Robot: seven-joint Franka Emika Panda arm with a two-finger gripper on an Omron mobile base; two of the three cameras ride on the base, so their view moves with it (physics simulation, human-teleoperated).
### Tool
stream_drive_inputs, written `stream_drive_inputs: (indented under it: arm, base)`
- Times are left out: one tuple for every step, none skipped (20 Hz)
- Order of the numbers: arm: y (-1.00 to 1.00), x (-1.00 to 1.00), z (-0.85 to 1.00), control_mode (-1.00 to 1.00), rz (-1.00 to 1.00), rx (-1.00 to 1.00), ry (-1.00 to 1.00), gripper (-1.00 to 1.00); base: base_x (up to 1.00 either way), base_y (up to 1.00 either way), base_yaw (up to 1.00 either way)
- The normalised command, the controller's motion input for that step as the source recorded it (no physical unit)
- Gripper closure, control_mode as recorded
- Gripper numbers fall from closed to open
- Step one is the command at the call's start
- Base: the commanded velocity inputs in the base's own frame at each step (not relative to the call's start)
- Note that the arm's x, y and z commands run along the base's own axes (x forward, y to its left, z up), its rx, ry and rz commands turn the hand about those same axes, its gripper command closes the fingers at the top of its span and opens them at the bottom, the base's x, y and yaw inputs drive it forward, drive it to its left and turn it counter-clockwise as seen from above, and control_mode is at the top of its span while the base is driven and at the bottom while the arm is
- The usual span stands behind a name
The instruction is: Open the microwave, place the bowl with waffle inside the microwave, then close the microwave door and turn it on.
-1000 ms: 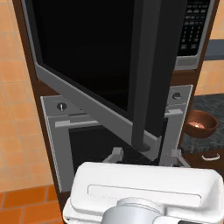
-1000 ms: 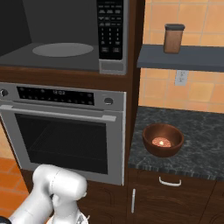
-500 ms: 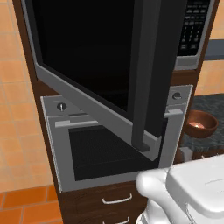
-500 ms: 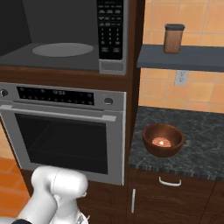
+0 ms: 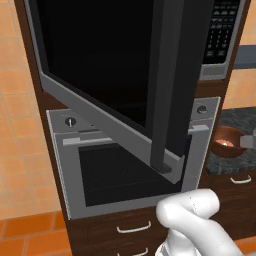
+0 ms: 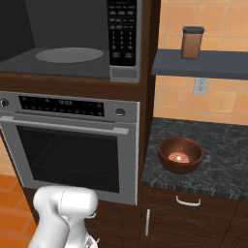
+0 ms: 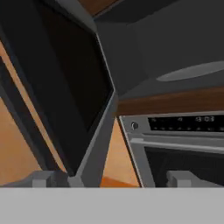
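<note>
A: While the wide microwave door with its black glass window and grey frame (image 5: 105, 70) is standing swung out to the left, what is showing behind it?

B: The large silver-grey built-in microwave (image 6: 72, 63) is lying open, its dark cavity showing the round grey turntable (image 6: 70, 54) with nothing sitting on it, and the black keypad panel (image 6: 121, 31) is running down its right side. Below it, the steel oven with the display strip and horizontal bar handle (image 6: 70, 145) is sitting shut.

A: And where is the bowl sitting?

B: The round reddish-brown wooden-looking bowl (image 6: 180, 154) is resting on the dark speckled stone counter (image 6: 218, 160) to the right of the oven, well apart from the microwave, with a pale brown piece of food lying inside it. A brown lidded jar (image 6: 192, 42) is standing on the grey shelf (image 6: 203, 63) above.

A: What is the two-finger gripper (image 7: 109, 178) doing?

B: Its jaws are standing wide apart, holding nothing, and it is facing the lower edge of the open door and the oven's left corner.
</note>
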Motion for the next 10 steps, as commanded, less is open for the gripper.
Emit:
stream_drive_inputs:
  arm:
    - [0.00,1.00,-0.25,-1.00,0.61,0.26,0.34,-1.00]
    - [0.00,1.00,-0.23,-1.00,0.59,0.27,0.39,-1.00]
    - [0.19,1.00,-0.19,-1.00,0.55,0.27,0.38,-1.00]
    - [0.34,1.00,-0.09,-1.00,0.48,0.25,0.33,-1.00]
    - [0.39,1.00,-0.06,-1.00,0.44,0.24,0.27,-1.00]
    - [0.44,1.00,-0.02,-1.00,0.41,0.22,0.24,-1.00]
    - [0.50,0.81,-0.01,-1.00,0.37,0.18,0.15,-1.00]
    - [0.62,0.49,-0.04,-1.00,0.29,0.12,0.07,-1.00]
    - [0.74,0.10,-0.06,-1.00,0.20,0.05,0.00,-1.00]
    - [0.86,0.00,-0.06,-1.00,0.11,0.00,-0.04,-1.00]
  base:
    - [0.00,0.00,0.00]
    - [0.00,0.00,0.00]
    - [0.00,0.00,0.00]
    - [0.00,0.00,0.00]
    - [0.00,0.00,0.00]
    - [0.00,0.00,0.00]
    - [0.00,0.00,0.00]
    - [0.00,0.00,0.00]
    - [0.00,0.00,0.00]
    - [0.00,0.00,0.00]
